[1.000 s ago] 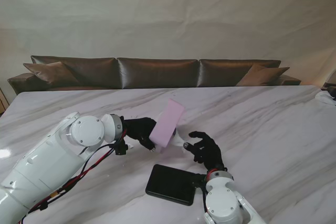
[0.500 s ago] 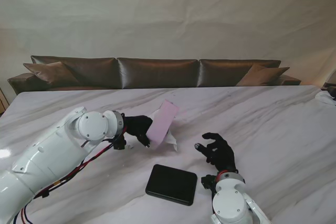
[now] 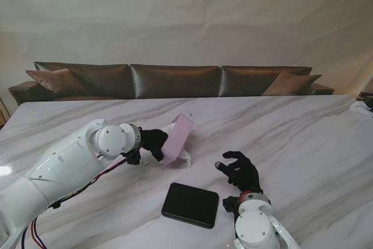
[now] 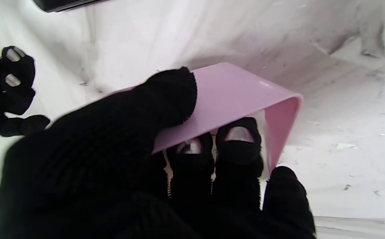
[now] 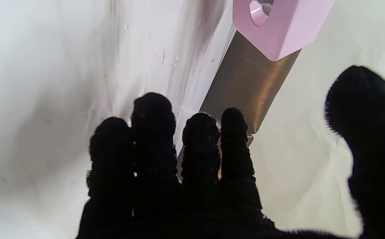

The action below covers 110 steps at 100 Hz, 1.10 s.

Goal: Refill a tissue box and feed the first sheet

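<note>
Overhead, white-veined marble table (image 3: 303, 132), brown leather sofa (image 3: 175, 80) beyond.

Soft even light, glare on the marble table (image 3: 303, 126), wrist views overexposed, near fingers blurred

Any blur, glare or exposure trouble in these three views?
Stand view: sharp and evenly lit, with a glare patch on the marble table at its left edge. Left wrist view: the left robot hand is soft and dark, but the pink tissue box is crisp. Right wrist view: the right robot hand is a near-black silhouette against a washed-out tabletop.
</note>
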Tool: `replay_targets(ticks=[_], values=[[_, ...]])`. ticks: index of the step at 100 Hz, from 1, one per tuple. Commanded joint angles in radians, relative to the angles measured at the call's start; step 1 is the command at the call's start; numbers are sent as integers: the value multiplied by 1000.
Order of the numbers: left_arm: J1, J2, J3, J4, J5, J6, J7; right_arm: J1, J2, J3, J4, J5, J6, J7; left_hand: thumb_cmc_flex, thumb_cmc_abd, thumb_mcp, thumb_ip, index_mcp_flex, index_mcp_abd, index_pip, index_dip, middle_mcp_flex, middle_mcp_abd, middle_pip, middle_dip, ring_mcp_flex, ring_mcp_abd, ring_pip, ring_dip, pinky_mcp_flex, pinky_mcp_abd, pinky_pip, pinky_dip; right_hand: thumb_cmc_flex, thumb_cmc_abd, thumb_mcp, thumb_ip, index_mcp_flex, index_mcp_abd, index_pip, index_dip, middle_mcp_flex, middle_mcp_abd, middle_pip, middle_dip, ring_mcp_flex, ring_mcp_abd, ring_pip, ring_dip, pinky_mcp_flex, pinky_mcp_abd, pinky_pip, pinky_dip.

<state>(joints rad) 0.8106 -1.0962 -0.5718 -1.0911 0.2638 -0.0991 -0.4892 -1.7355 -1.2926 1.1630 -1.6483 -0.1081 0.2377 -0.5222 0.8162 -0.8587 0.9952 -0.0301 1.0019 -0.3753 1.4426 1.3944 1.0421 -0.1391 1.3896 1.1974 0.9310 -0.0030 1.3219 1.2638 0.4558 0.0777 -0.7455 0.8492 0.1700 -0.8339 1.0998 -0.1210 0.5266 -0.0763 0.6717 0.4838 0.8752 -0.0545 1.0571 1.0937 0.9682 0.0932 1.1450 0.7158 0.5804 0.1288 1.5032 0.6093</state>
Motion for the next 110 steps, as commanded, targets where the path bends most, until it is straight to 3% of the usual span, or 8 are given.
replay_targets(ticks=[1, 30, 35, 53, 73, 90, 99, 110], values=[[-11, -14, 0, 16, 4, -5, -8, -3, 0, -2, 4, 0, 6, 16, 51, 75, 123, 65, 5, -53, 6, 12, 27, -25, -50, -41, 18, 2, 7, -7, -15, -33, 2280, 18, 4, 13, -16, 19, 14, -23, 12, -7, 13, 1, 24, -12, 14, 9, -10, 13, 10, -1, -1, 19], [-29, -32, 28, 57, 24, -18, 39, -6, 1, 0, 7, 4, 3, 21, -7, 76, 109, 60, -44, -72, -33, -1, 9, -54, -94, -55, -15, -6, -39, -25, -34, -37, 2250, 3, 8, 11, -17, 21, 19, -25, 12, -7, 16, 1, 26, -11, 16, 9, -10, 12, 13, -3, -1, 18], [-25, -32, 24, 54, 34, -16, 48, -5, 0, -1, 9, 6, 1, 21, -20, 67, 107, 48, -67, -75, -53, -10, -5, -59, -116, -63, -31, -6, -58, -27, -47, -39, 2238, -4, 8, 10, -17, 21, 18, -26, 11, -8, 16, 1, 26, -11, 16, 8, -10, 12, 13, -3, -1, 17], [-3, -28, -3, 34, 83, -10, 90, 0, -1, -5, 16, 12, -6, 19, -70, -17, 70, -52, -165, -70, -145, -88, -71, -79, -216, -104, -115, -15, -175, -62, -118, -39, 2153, -45, 7, 7, -15, 20, 18, -25, 10, -8, 15, 0, 25, -11, 16, 8, -9, 12, 12, -3, 0, 17], [18, -18, -23, 0, 131, -5, 107, 4, -1, -6, 22, 16, -13, 20, -147, -52, 38, -98, -257, -63, -213, -169, -154, -84, -289, -126, -198, -21, -254, -108, -189, -36, 2086, -71, 7, 5, -13, 19, 19, -25, 10, -7, 15, 0, 26, -10, 16, 9, -9, 12, 12, -3, 0, 17], [37, -10, -41, -22, 170, -2, 123, 4, 0, -5, 22, 15, -16, 22, -192, -40, 43, -95, -335, -68, -264, -217, -236, -89, -319, -134, -269, -24, -295, -115, -245, -39, 2048, -78, 6, 5, -12, 19, 21, -27, 10, -7, 16, 0, 26, -10, 15, 7, -10, 12, 12, -3, 0, 16], [48, -8, -50, -29, 193, 1, 138, 5, 0, -4, 23, 15, -17, 22, -214, -21, 51, -80, -380, -70, -302, -255, -297, -92, -348, -149, -320, -21, -326, -120, -279, -40, 2026, -79, 5, 6, -12, 18, 25, -28, 11, -7, 14, 0, 24, -10, 15, 8, -10, 12, 12, -3, 0, 16], [83, -12, -86, -40, 224, 4, 193, 7, 2, -2, 22, 11, -16, 28, -246, 21, 55, -42, -440, -56, -356, -361, -390, -87, -395, -245, -387, -7, -389, -156, -306, -36, 2003, -76, 6, 14, -18, 19, 42, -27, 10, -8, 7, 12, -13, -32, 5, 16, -24, 7, 5, 2, -9, 14]])
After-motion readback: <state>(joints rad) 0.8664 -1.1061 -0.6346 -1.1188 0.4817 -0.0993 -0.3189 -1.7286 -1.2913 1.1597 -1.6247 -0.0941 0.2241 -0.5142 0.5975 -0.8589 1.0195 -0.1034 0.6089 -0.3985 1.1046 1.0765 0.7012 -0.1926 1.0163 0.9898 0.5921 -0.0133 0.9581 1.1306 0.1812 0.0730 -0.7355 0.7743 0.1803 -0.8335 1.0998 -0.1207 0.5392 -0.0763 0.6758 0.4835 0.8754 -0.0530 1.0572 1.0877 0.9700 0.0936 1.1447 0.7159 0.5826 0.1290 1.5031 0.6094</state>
